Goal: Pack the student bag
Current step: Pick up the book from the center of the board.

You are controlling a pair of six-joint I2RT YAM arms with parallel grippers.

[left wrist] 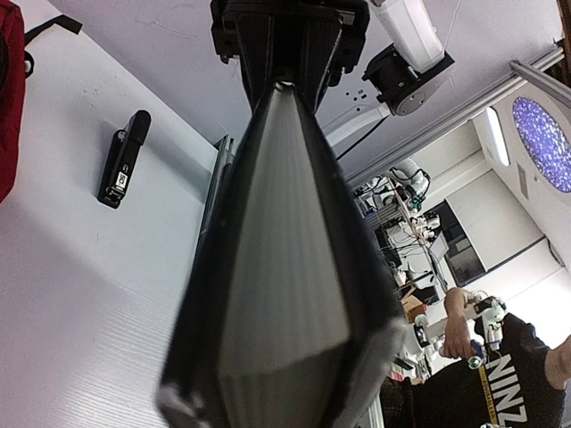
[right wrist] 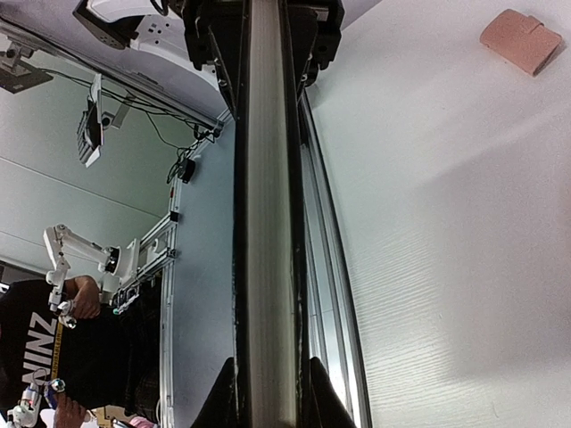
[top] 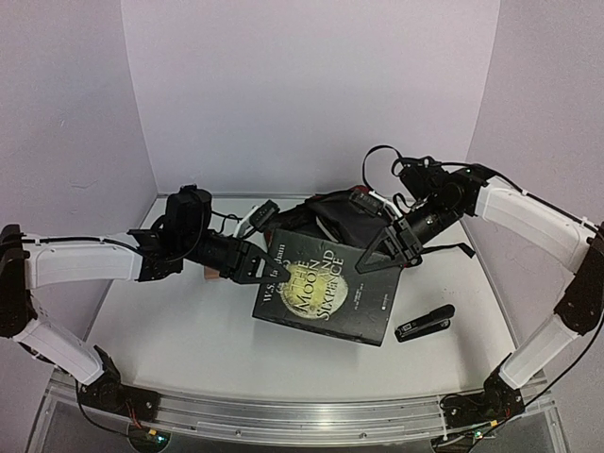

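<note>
Nearest the arm bases, a bare white worktop (top: 170, 330) carries a black stapler (top: 425, 323) on the right. Above the worktop's middle hangs a dark hardback book (top: 326, 293), cover up and tilted, its long axis apparently running side to side. The left end effector (top: 267, 271) is clamped on the book's left edge, and the right end effector (top: 373, 261) grips its far right corner. Both wrist views show the page edge pinched between fingers.

A small pink wallet (top: 209, 272) lies beside the left wrist.

Farthest back, just behind the book, the student bag (top: 330, 212) sits slumped against the back wall. It is dark red fabric with black straps, mostly hidden, and its opening cannot be made out. It lies beyond both end effectors, with the right one likely nearer.
</note>
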